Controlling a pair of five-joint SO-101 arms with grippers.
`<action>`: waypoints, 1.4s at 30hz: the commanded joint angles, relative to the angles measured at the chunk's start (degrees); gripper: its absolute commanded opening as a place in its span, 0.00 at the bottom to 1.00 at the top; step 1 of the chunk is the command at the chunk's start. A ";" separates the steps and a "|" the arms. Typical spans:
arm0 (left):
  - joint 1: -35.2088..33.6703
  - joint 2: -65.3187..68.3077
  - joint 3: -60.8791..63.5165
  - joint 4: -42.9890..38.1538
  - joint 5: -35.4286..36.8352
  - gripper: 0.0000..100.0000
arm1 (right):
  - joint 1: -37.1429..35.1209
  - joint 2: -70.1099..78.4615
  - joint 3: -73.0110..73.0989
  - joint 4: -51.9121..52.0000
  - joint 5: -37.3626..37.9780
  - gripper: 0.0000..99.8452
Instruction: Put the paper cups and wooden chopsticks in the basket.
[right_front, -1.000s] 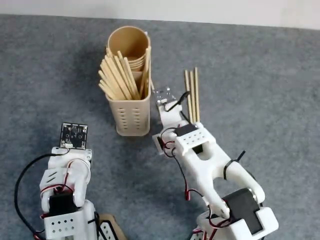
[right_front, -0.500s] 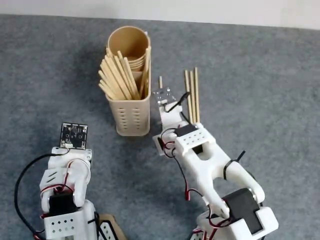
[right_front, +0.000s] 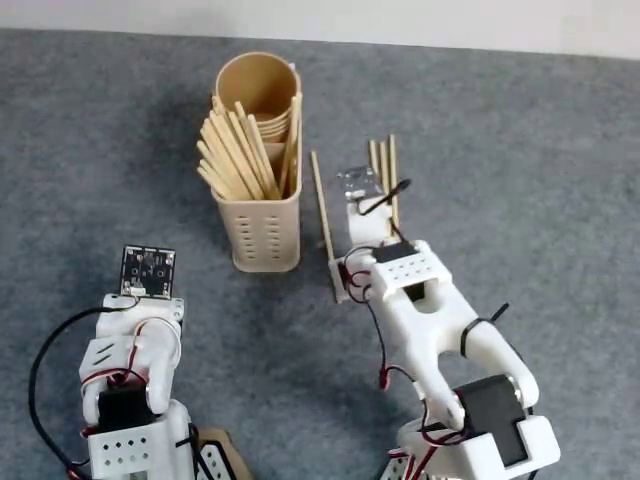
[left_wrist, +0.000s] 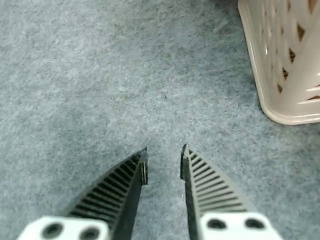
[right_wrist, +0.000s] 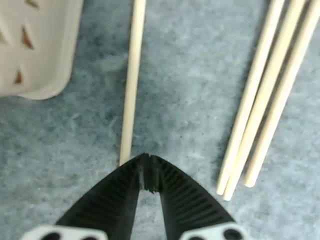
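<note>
I count four loose chopsticks (right_front: 383, 155), one apart | basket (right_front: 265, 235) holds cup stack (right_front: 262, 92), chopstick bundle (right_front: 235, 155) | left jaws apart, right jaws closed empty

I'm not reading any text, labels, brands or numbers anywhere. The board (right_front: 148, 271) on the left arm (right_front: 130, 380) is showing some tiny marks, but they're too small to make out.
</note>
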 joint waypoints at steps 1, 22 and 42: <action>0.57 -0.40 -0.13 -0.79 -0.44 0.13 | -3.47 -2.15 -0.40 -0.40 0.26 0.01; 0.57 -0.40 -0.13 -0.88 -0.44 0.13 | -6.29 -2.95 -0.75 -0.31 0.26 0.21; 0.66 -0.40 -0.13 -0.97 -0.44 0.13 | -9.71 1.27 -1.19 -1.01 -5.80 0.21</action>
